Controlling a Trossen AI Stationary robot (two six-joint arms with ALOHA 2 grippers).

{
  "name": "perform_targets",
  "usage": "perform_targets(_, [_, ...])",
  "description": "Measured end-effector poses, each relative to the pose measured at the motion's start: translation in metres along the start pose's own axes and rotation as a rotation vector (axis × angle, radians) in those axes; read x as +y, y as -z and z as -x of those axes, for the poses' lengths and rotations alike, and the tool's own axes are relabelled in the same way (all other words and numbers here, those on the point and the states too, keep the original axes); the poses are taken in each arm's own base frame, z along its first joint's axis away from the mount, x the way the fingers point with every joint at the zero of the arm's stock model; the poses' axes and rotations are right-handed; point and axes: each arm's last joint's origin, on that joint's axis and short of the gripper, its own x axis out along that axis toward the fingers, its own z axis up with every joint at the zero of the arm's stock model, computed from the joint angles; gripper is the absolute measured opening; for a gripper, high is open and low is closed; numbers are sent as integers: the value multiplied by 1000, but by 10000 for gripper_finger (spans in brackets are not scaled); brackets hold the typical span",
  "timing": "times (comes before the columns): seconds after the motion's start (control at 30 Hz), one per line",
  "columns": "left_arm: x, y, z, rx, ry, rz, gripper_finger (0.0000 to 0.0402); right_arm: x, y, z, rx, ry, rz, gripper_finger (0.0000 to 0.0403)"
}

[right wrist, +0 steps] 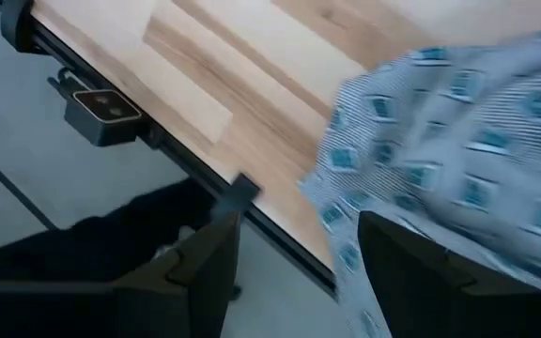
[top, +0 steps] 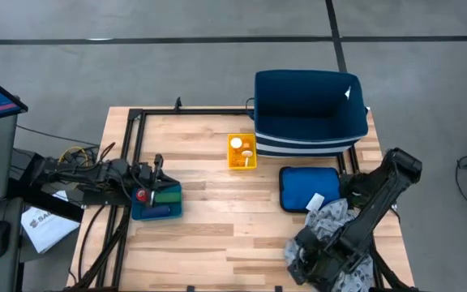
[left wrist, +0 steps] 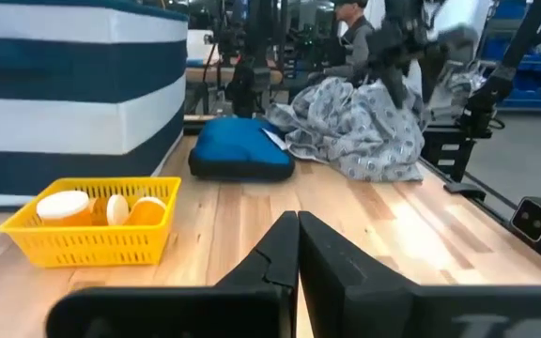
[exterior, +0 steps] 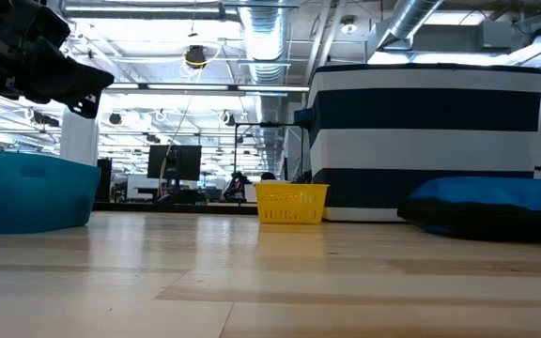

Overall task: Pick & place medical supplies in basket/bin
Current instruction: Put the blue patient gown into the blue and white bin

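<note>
We see soft, rumpled grey patterned cloth (right wrist: 449,122) beside our right gripper (right wrist: 294,249), fingers spread, holding nothing; left gripper (left wrist: 297,246) clenched empty.

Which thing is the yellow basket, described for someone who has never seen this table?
Start at the big blue-and-white striped bin at the far edge of the table. Just beside its left front corner sits the small yellow basket, holding white-capped orange pill bottles. It is the only yellow, mesh-sided container there.
</note>
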Motion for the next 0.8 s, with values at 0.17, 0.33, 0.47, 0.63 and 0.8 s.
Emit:
perform_targets(0.17, [0,3,-2,32,-1,-2,1,-12,-9,32,107,122,34,214])
perform_targets(0.33, [0,5,-4,57,-2,-3,1,-23,-9,38,221,259,159,214])
perform_targets(0.47, [0,6,-5,75,-2,-4,1,-28,-2,24,286,355,279,228])
perform_targets(0.63, [0,8,-6,93,-2,-5,1,-42,3,1,285,529,359,257])
perform_targets(0.8, [0,8,-6,97,-2,-5,1,-55,12,-20,324,550,380,276])
